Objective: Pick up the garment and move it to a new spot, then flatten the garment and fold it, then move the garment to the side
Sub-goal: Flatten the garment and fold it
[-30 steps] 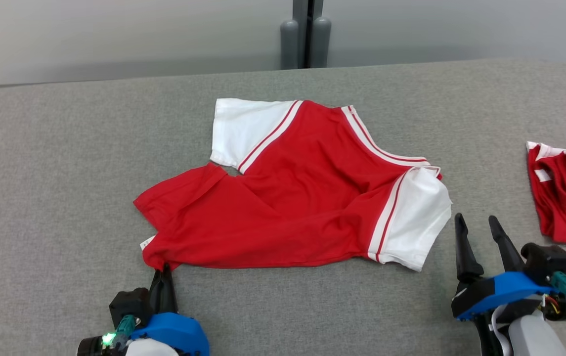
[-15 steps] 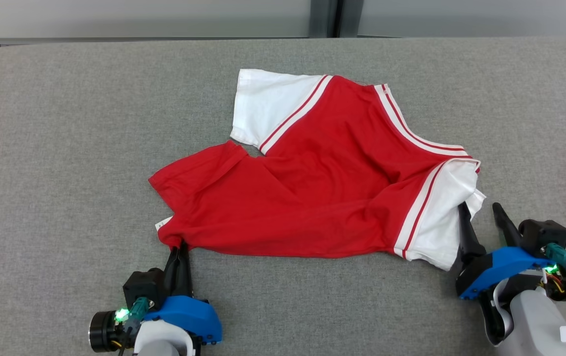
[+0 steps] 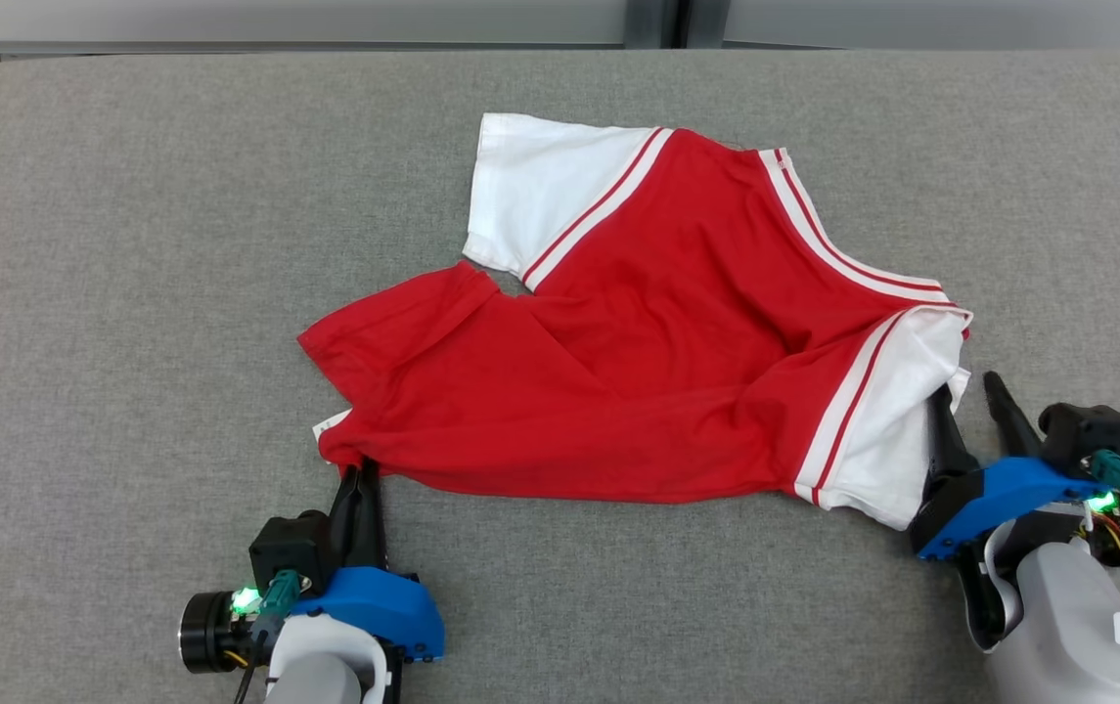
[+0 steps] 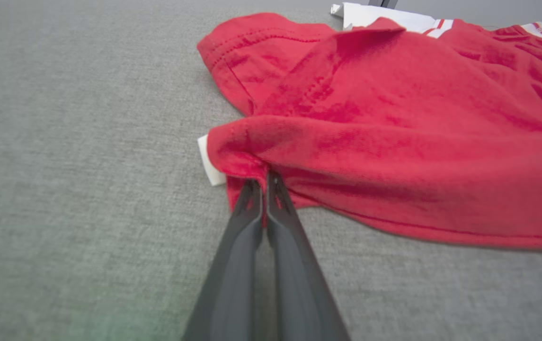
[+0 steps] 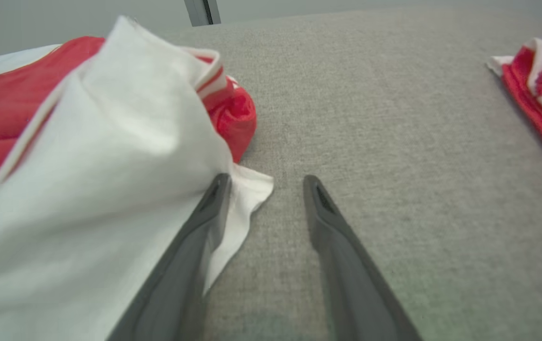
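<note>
A: Head view?
B: The garment [image 3: 657,342] lies mid-way on the table [image 3: 129,293], long axis left–right, hem end leftward, white sleeves far and near-right.
A: Left wrist view?
B: The left gripper [image 4: 263,177] is pinched tight on the near-left hem corner.
A: Right wrist view?
B: The right gripper [image 5: 265,180] has its jaws wide apart; one finger touches the white sleeve, nothing clamped.
</note>
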Available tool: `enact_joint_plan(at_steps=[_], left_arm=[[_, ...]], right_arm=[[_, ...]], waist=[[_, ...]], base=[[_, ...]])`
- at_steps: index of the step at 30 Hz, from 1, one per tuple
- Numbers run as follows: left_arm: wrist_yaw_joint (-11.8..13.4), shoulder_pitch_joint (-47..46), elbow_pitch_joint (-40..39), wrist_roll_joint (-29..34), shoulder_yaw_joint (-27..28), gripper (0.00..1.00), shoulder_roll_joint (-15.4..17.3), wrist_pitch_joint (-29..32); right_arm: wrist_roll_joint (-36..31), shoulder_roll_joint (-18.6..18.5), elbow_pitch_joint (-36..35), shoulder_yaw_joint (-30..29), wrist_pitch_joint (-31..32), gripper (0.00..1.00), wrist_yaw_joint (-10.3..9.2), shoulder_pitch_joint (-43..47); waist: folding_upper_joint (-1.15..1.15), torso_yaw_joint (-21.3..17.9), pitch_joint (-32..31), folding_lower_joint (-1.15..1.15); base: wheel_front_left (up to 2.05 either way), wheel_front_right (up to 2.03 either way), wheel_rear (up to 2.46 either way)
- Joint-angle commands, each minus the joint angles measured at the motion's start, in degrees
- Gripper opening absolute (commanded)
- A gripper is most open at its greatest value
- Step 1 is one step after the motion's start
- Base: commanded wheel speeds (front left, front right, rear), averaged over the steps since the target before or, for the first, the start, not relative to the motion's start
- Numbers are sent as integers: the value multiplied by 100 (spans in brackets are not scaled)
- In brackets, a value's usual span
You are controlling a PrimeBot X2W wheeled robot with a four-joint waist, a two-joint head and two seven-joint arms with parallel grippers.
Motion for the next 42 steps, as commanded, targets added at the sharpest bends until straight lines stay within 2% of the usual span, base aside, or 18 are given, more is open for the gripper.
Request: enact_joint_plan(at_steps=[1,2,3,7,13,20,29,36,42], left_arm=[[-3,-50,87,-21,-2,0,8,64],[6,-49,83,-26,-2,0,7,64],[16,-53,79,-28,-1,0,7,64],[11,-65,24,-16,26,0,6,63],[-52,-89,-532,149,155,0,4,35],[-349,-414,-1662,621,517,0,46,29],[-668,-1300,-2636,943,1143,0,437,28],[-684,-2094,-3019,1033,1494,0,855,65],[-599,-2716,-2851,1117,1488,0,968,429]], right_arm=[[-92,-27,227,107,43,42,3,-29],[-77,-22,324,134,46,11,2,-42],[-79,-24,412,173,51,0,2,-57],[55,-50,372,210,55,0,1,-91],[588,-96,-573,120,15,0,2,74],[1498,-271,-2031,291,15,0,2,102],[2435,-560,-3101,556,15,0,2,-512],[2699,-912,-3554,739,59,0,2,-1158],[2542,-1104,-3381,774,225,0,2,-1762]], waist=[[1,12,21,1],[1,14,29,1],[1,16,36,1],[1,-5,15,1],[1,-118,-271,1],[1,-328,-846,1],[1,-538,-1388,1],[1,-539,-1507,1],[1,-454,-1266,1]], base=[[0,0,0],[0,0,0],[0,0,0],[0,0,0],[0,0,0],[0,0,0],[0,0,0],[0,0,0],[0,0,0]])
